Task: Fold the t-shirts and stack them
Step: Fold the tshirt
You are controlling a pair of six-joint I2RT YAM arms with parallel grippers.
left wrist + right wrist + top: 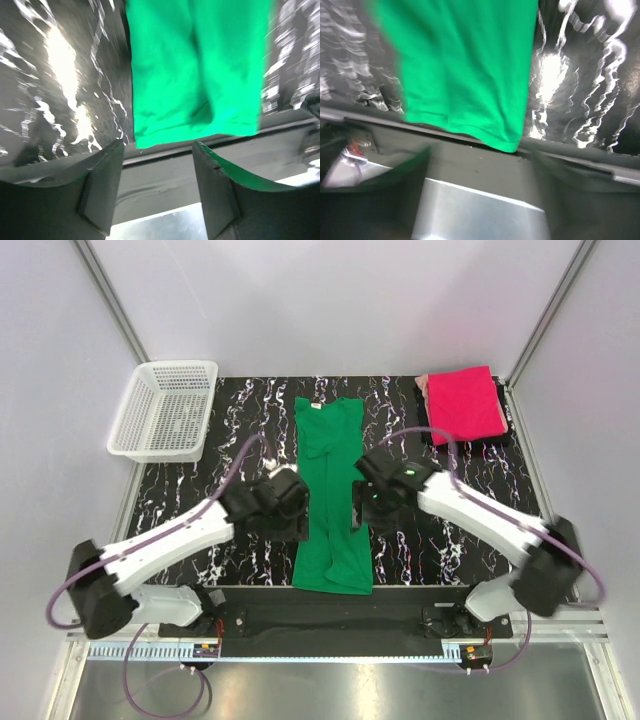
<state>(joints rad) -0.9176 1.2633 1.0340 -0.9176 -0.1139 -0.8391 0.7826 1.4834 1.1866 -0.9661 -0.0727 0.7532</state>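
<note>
Starting at your near edge: the green t-shirt's (pixel 331 455) hem lies right at the front lip of the black marbled table (pixel 180 485). Both wrist views show that hem ending at the dark rail that runs along the front. The shirt lies flat as a long narrow strip with its sides folded in. It runs straight away from you down the middle of the table, neck opening at the far end.

Your left gripper (pixel 290 508) sits at the strip's left edge, about halfway along. Its wrist view shows the fingers (pixel 102 185) spread, with only the rail and the floor in the gap between them, so no cloth is pinched. The green hem (pixel 195 75) lies ahead of the fingertips, apart from them.

Your right gripper (pixel 372 498) mirrors it at the strip's right edge, at about the same distance along. Its wrist view is blurred, but the two dark fingers (pixel 395 190) stand well apart with nothing between them. The green cloth (pixel 465 65) there is clear of the fingers too. You can't tell from above whether either gripper touches the shirt's edge.

Farther back, the pink t-shirt (pixel 465 402) sits folded in the far right corner of the table, well apart from the green one. It rests on something dark, and a pale edge shows at its left; you can't tell what either is.

At the far left corner, the white mesh basket (pixel 180 365) hangs partly off the table's left side.
</note>
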